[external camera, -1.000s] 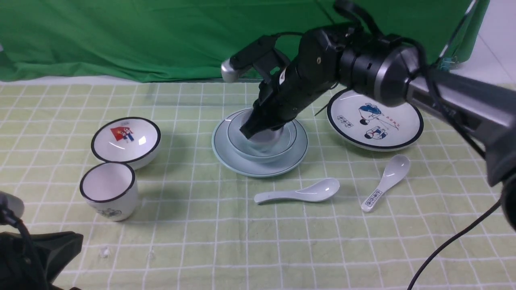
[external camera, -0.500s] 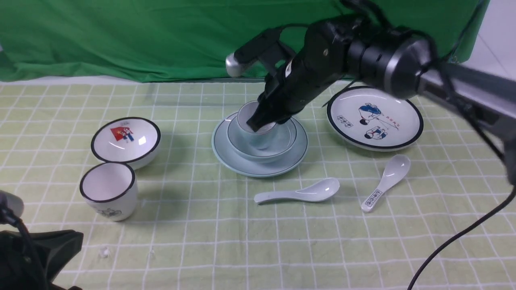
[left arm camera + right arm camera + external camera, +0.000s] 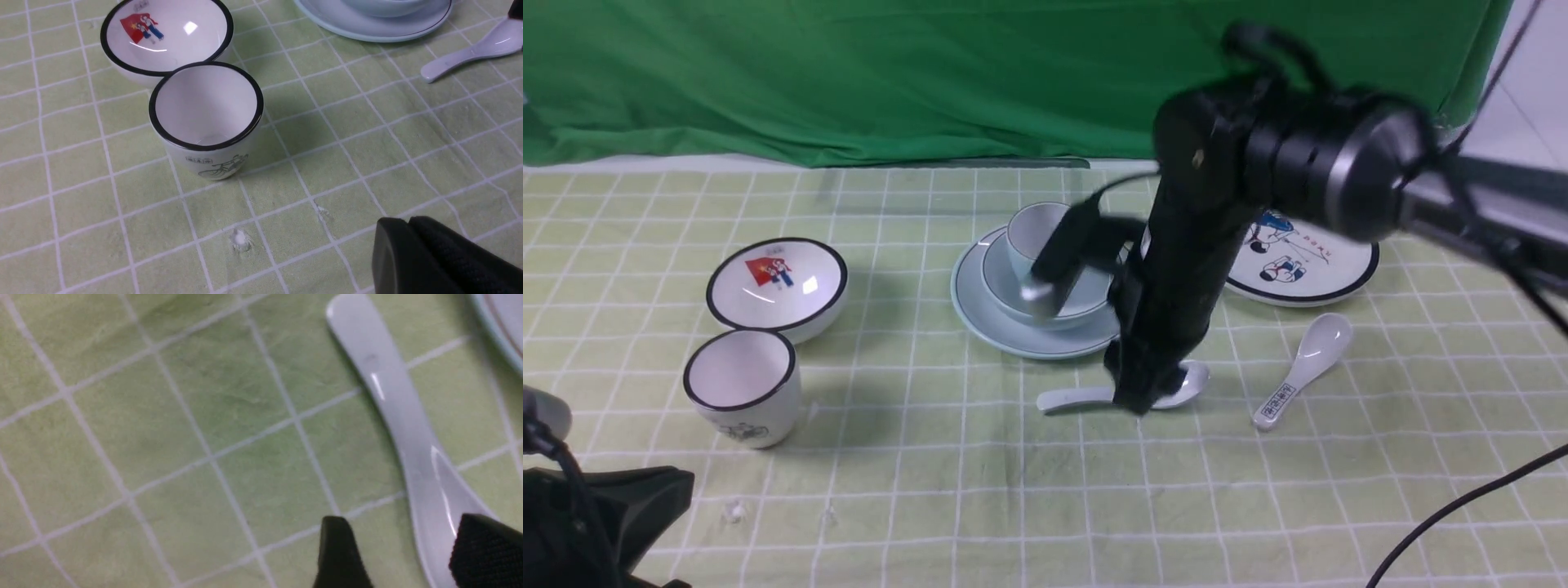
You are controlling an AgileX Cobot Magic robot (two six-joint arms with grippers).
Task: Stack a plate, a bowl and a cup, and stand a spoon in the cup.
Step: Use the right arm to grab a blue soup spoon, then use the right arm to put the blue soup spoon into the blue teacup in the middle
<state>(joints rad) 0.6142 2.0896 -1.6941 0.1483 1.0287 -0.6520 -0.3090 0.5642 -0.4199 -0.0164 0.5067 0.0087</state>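
The pale blue-green plate (image 3: 1013, 327) lies mid-table with the bowl (image 3: 1090, 298) on it and the cup (image 3: 1031, 229) standing upright in the bowl. The plain spoon (image 3: 1070, 398) lies on the cloth just in front of the plate, its middle hidden behind my right gripper (image 3: 1143, 398). That gripper points straight down at it. In the right wrist view the gripper (image 3: 408, 543) is open and empty, and the spoon (image 3: 392, 396) runs between the fingers, close to one finger (image 3: 486, 547). My left gripper (image 3: 408, 223) is shut and empty, low at the near left.
A white black-rimmed bowl (image 3: 778, 282) and cup (image 3: 742, 384) stand at the left. A printed plate (image 3: 1298, 253) and a marked spoon (image 3: 1303, 363) lie at the right. A green backdrop hangs behind. The plate's edge (image 3: 502, 330) is near the right gripper.
My right gripper let go of the cup, which stays in the bowl. It rose, swung toward the near side and came down over the plain spoon. The left arm has not moved.
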